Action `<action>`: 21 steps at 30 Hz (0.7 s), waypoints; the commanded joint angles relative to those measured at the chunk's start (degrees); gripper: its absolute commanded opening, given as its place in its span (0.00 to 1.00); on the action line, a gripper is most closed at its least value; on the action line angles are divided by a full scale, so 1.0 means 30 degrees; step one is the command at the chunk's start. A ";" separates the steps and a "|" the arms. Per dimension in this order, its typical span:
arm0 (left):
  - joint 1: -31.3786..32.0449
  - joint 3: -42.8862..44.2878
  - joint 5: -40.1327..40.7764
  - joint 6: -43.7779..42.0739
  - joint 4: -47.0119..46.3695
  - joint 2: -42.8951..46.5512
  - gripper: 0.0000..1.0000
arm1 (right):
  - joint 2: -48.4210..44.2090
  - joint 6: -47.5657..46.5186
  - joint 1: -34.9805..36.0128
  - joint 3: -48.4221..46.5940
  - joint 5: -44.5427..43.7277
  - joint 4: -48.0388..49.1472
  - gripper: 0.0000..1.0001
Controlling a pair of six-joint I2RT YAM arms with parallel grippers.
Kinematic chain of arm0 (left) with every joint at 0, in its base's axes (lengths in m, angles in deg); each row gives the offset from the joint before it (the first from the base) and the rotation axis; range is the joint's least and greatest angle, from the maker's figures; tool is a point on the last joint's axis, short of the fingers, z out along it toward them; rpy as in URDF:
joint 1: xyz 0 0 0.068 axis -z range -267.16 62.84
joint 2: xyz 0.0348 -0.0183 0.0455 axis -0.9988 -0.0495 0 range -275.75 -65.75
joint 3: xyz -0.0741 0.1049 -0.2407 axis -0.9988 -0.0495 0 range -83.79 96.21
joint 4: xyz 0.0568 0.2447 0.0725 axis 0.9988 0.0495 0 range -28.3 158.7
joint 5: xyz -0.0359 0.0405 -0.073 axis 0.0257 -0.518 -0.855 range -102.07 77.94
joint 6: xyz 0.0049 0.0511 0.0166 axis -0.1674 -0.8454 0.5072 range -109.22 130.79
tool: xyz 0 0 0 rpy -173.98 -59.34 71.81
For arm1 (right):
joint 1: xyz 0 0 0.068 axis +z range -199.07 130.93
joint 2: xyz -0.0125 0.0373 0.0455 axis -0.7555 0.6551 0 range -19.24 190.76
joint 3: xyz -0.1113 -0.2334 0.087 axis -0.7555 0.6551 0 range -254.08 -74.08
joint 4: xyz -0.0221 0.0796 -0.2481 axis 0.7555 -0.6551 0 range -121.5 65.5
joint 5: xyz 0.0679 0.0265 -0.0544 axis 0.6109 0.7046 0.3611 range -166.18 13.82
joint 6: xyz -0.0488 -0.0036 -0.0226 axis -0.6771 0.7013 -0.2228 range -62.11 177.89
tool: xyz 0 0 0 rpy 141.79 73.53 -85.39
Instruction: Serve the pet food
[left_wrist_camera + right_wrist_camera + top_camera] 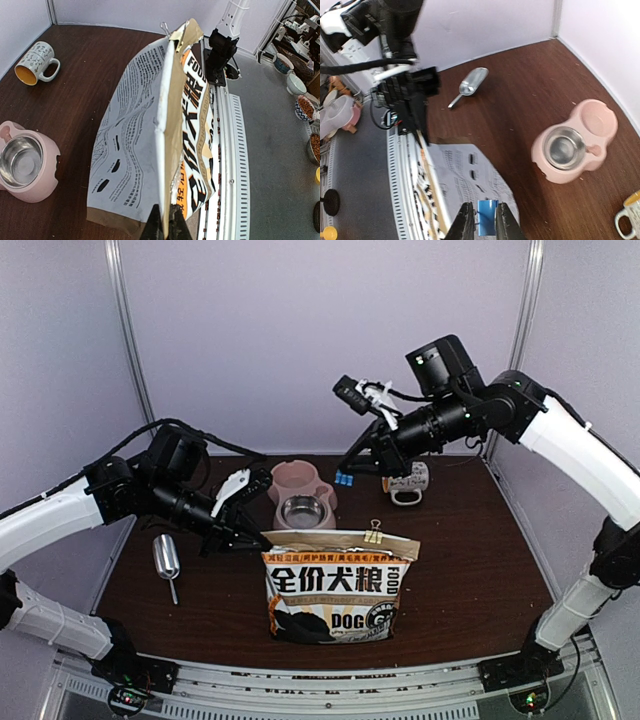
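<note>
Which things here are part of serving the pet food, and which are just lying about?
For the job: dog food bag, pinched by the left gripper; blue clip in the right gripper; gold clip; metal scoop; pink double bowl.
Lying about: mug.

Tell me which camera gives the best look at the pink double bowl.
The right wrist view: the pink double bowl lies whole and unobstructed, its steel insert in one side. The top external view shows it small, beyond the bag. The left wrist view cuts it off at the frame's edge.
</note>
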 commanded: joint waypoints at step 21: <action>0.0437 0.0337 -0.0111 -0.0319 -0.0495 -0.0100 0.00 | -0.7137 0.4265 -1.0759 2.0029 -0.1908 1.1046 0.16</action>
